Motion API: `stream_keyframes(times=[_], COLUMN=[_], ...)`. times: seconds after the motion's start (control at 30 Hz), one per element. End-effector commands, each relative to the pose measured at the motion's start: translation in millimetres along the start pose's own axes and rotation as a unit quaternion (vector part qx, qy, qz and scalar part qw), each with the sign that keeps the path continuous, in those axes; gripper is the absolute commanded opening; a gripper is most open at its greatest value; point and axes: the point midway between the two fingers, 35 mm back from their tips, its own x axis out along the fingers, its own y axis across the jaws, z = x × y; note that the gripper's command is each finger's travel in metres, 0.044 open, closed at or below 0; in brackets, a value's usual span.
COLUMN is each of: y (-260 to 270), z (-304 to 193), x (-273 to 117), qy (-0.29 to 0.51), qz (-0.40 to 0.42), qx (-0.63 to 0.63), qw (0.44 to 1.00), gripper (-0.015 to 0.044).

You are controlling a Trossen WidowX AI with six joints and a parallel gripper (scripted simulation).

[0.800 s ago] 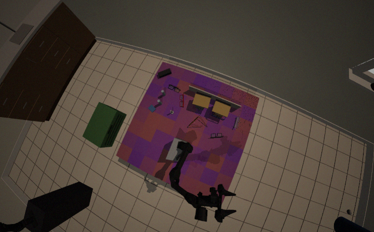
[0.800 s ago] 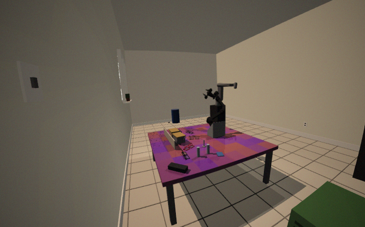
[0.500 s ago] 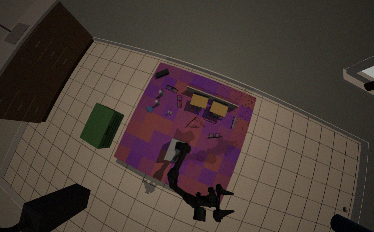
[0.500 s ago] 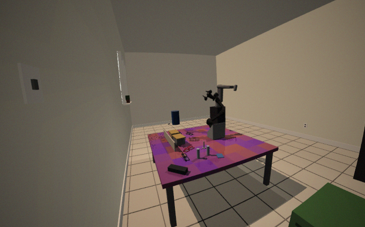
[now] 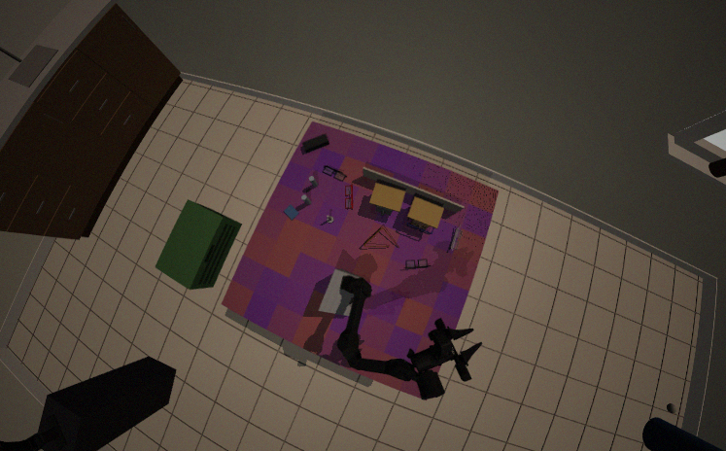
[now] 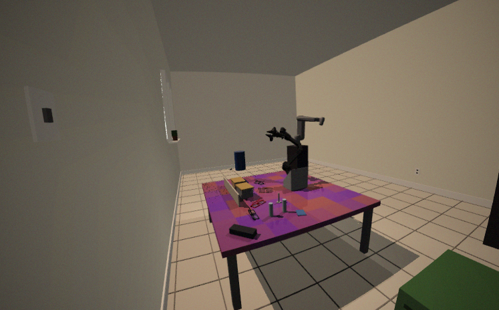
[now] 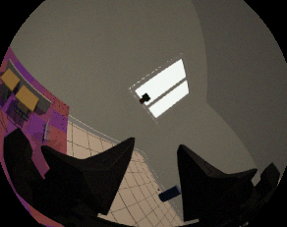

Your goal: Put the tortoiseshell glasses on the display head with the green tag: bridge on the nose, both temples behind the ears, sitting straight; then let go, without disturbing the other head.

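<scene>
My gripper is half open and empty. It is held high beyond the table's edge, far from the glasses and heads. Thin brown-orange glasses, which look like the tortoiseshell pair, lie in front of the two yellow-topped blocks. These blocks seem to be the display heads: one and the other stand side by side. Small green details show below them in the top view, but I cannot tell which head has the green tag.
A low grey panel stands behind the heads. Dark glasses, red glasses and black glasses lie around them. Two upright posts, a small stand, a blue cloth and a black case are farther off.
</scene>
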Motion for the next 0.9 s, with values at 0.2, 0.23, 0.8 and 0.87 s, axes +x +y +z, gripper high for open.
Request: stream_keyframes(times=[0.2, 0.23, 0.8, 0.87], y=[108, 124, 375, 405], z=[6, 7, 35, 38], x=[75, 83, 116, 109], qy=[0.025, 0.032, 0.246, 0.281], qz=[0.151, 0.171, 0.413, 0.432], qx=[0.130, 0.147, 0.314, 0.320], qw=[0.980, 0.974, 0.819, 0.795], gripper=[0.0200, 0.0200, 0.0200, 0.0200])
